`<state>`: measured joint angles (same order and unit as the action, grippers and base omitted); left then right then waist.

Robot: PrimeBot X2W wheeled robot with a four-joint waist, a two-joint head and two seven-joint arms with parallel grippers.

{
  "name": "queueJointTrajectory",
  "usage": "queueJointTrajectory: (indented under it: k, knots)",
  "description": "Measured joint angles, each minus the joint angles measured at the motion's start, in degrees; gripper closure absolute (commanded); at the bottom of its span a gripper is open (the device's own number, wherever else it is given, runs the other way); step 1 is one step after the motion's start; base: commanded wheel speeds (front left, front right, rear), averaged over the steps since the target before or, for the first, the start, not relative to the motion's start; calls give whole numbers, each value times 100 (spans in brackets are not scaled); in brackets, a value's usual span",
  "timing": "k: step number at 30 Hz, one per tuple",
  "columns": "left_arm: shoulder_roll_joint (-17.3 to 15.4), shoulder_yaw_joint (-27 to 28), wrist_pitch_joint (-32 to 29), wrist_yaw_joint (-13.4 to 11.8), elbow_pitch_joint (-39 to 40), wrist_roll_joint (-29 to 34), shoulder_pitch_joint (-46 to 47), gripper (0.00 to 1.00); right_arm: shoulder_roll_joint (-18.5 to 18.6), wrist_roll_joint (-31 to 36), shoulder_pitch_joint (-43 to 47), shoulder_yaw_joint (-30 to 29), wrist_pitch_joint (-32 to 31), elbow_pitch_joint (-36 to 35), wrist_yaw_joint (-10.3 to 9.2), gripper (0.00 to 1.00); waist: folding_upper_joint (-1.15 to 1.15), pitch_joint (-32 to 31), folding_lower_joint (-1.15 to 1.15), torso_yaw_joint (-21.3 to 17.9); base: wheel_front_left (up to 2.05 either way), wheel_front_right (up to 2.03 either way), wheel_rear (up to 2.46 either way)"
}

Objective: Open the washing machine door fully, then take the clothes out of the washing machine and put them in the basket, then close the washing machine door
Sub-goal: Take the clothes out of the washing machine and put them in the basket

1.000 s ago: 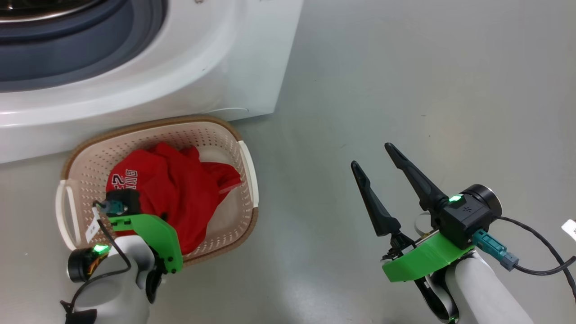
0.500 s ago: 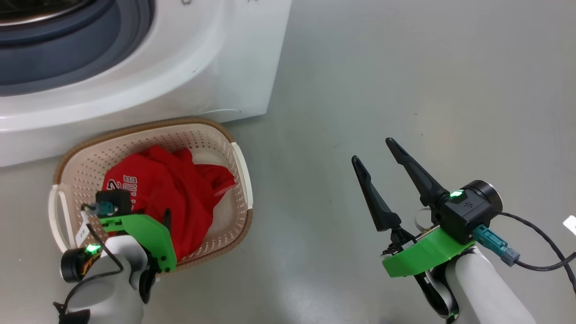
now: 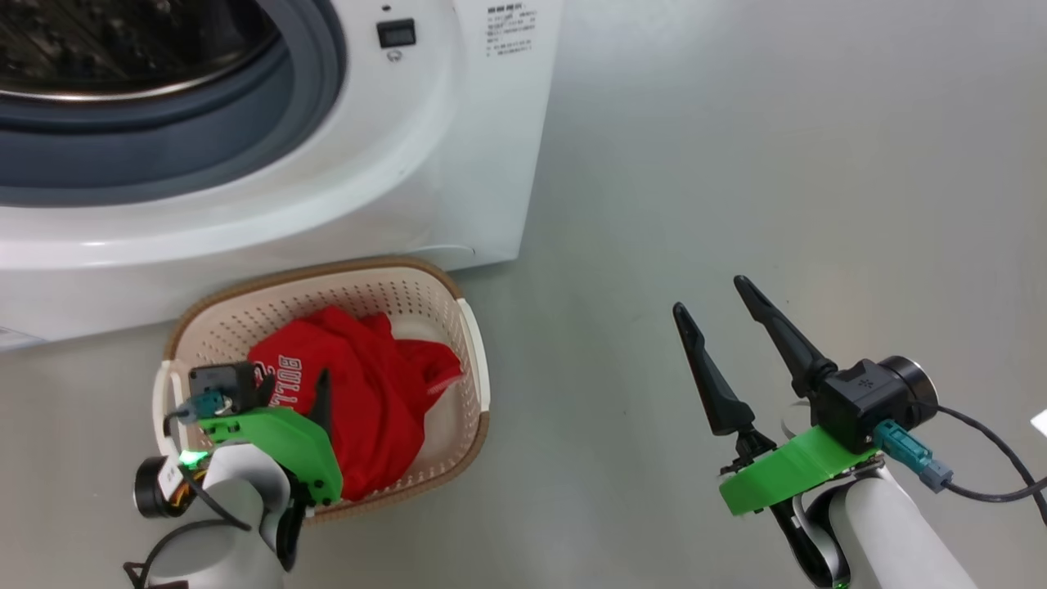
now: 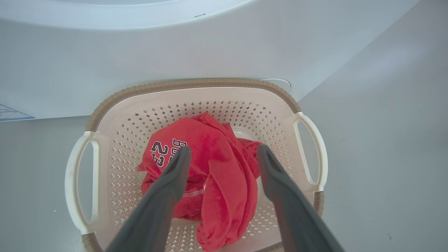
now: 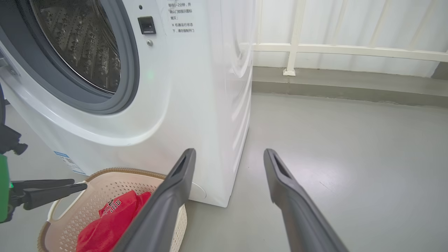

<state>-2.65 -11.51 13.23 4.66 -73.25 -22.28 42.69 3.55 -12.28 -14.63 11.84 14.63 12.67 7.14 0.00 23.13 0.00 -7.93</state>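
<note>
We judge the unloading done: the clothes (image 3: pixel 368 409) lie in the basket (image 3: pixel 327 271) at 7 o'clock of the head view, our left gripper (image 4: pixel 223 150) hangs above them with fingers spread, our right gripper (image 3: pixel 710 294) at 4 o'clock spread and empty, so only closing the door remains

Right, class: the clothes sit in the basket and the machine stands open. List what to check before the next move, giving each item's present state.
1. Clothes fully inside basket: ok.
2. Left jaws open, gripping nothing: ok.
3. Right jaws open, empty: ok.
4. Drum of washing machine free of clothes: cannot tell, partly hidden.
5. Rubber ring free of snagged fabric, where seen: ok.
</note>
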Motion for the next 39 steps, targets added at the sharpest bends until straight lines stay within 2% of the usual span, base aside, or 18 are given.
queueJointTrajectory:
  k: [5,12,16,22,30,39]
  knots:
    - [23,2,100,54,533,-1,-217,0,-15,105,55,-73,0,46,0,0,0,-299,0,85,0,0,0]
    - [29,266,107,143,2203,1,-950,0,-27,143,288,-388,0,196,0,0,0,-749,0,193,0,0,0]
    - [22,541,107,134,3091,24,-1510,0,-30,185,412,-531,0,268,0,0,0,-1041,0,240,0,0,0]
    - [2,711,107,32,4001,330,-2197,0,-19,230,642,-731,0,310,0,0,0,-1489,0,295,0,0,0]
    - [-16,799,107,-71,4777,545,-2959,0,-2,289,912,-760,0,320,0,0,0,-2022,0,348,0,0,0]
    - [-171,936,107,-244,5412,653,-3589,0,15,372,1236,-914,0,-37,0,0,0,-2405,0,409,0,0,0]
